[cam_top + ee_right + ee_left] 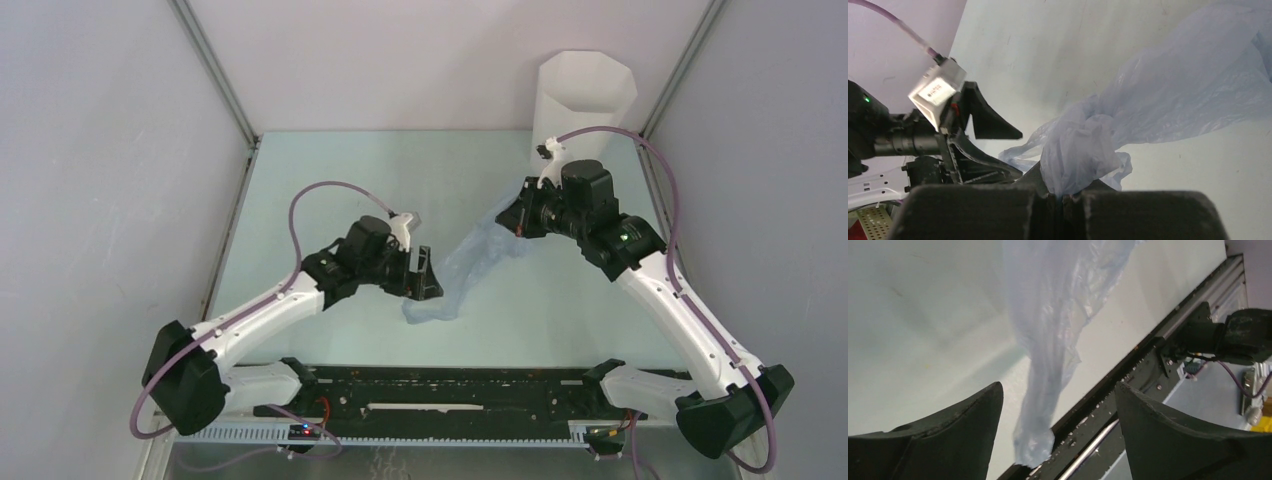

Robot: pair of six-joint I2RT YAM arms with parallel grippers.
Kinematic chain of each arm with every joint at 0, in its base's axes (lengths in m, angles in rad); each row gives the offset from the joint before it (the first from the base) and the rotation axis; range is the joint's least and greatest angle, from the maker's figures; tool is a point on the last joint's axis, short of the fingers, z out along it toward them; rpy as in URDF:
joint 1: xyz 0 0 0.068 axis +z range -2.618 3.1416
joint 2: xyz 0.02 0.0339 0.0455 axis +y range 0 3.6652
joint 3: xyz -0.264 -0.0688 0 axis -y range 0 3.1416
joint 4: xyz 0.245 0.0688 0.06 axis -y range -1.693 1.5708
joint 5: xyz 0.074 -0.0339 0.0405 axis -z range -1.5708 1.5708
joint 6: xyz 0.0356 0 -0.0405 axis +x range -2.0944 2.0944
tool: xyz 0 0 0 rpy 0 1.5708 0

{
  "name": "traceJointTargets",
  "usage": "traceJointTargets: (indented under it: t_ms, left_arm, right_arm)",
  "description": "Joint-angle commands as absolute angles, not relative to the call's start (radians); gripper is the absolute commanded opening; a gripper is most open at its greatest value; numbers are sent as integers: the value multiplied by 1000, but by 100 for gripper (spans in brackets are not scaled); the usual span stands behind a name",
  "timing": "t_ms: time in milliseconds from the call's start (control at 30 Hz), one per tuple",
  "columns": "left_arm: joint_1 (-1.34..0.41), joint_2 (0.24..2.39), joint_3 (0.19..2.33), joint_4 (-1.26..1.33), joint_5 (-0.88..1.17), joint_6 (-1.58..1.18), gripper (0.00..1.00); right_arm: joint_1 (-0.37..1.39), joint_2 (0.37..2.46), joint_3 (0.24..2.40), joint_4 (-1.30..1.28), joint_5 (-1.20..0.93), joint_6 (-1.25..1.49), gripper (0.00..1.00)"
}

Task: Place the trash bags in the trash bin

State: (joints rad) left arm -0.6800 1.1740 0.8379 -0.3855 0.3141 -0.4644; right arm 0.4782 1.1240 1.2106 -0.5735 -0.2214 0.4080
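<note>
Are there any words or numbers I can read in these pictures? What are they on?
Label on the white camera box, right wrist view: there is a pale patch, but it is too blurred to read.
trash bag: no print shows.
trash bin: no print shows.
Nothing else carries readable text.

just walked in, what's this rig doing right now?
The right arm has its jaws shut on a bunched end of the thin, translucent pale-blue plastic bag. The rest of the bag trails across the pale table toward the left arm, whose jaws are open near the other end, not gripping it. The tall white faceted plastic bin stands upright at the far right corner, behind the right arm. The bag is not in it yet.
</note>
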Motion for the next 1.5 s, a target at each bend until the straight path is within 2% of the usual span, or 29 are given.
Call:
traceJointTargets:
  t_ms: [0,100,267,400,500,667,800,900,967,1100,1133,1167,1200,1233,1267,1333,1400,1433,1467]
  left_arm:
    - [-750,1196,792,-251,321,-558,83]
    - [-753,1219,796,-312,225,-581,67]
    - [-749,1207,829,-449,59,-593,20]
    - [-747,1163,829,-537,-54,-618,1]
    - [-715,1128,788,-572,-78,-680,0]
    - [-566,1176,742,-549,89,-768,0]
    - [-415,1362,908,-585,218,-797,0]
    - [-332,1516,1185,-666,250,-805,0]
    - [-295,1584,1460,-770,230,-811,0]
    - [-368,1556,2104,-957,-61,-679,0]
    - [-419,1512,2203,-957,-155,-621,0]
    - [-481,1452,2241,-929,-242,-546,0]
    - [-555,1374,2201,-861,-329,-469,0]
    - [-618,1273,2094,-763,-391,-406,0]
    - [-658,1174,1919,-638,-420,-381,0]
    - [-664,979,1500,-464,-448,-467,0]
    - [-629,880,1234,-490,-489,-594,0]
    - [-586,863,1135,-553,-462,-688,0]
    - [-542,858,1028,-582,-383,-747,0]
  right_arm:
    - [472,1120,1210,-557,-238,430,0]
    - [472,1117,1211,-563,-239,436,0]
    - [471,1107,1208,-592,-231,437,0]
    - [470,1092,1173,-622,-197,429,0]
    - [465,1110,1126,-680,-173,424,0]
    - [454,1235,1038,-723,-224,490,0]
    - [446,1422,1114,-642,-279,556,0]
    - [416,1652,1420,-747,-302,582,0]
    - [394,1812,1793,-965,-336,594,0]
    - [439,1986,2787,-1280,-273,538,0]
    - [466,1960,2922,-1273,-248,506,0]
    - [509,1884,2930,-1225,-200,458,0]
    - [572,1768,2795,-1150,-129,375,0]
    - [660,1608,2564,-1003,-41,283,0]
    - [733,1450,2245,-800,29,204,0]
    - [805,1164,1606,-351,99,141,12]
    - [767,1032,1328,-234,130,215,12]
    - [737,1022,1267,-278,126,238,3]
    - [711,1036,1231,-341,99,244,0]
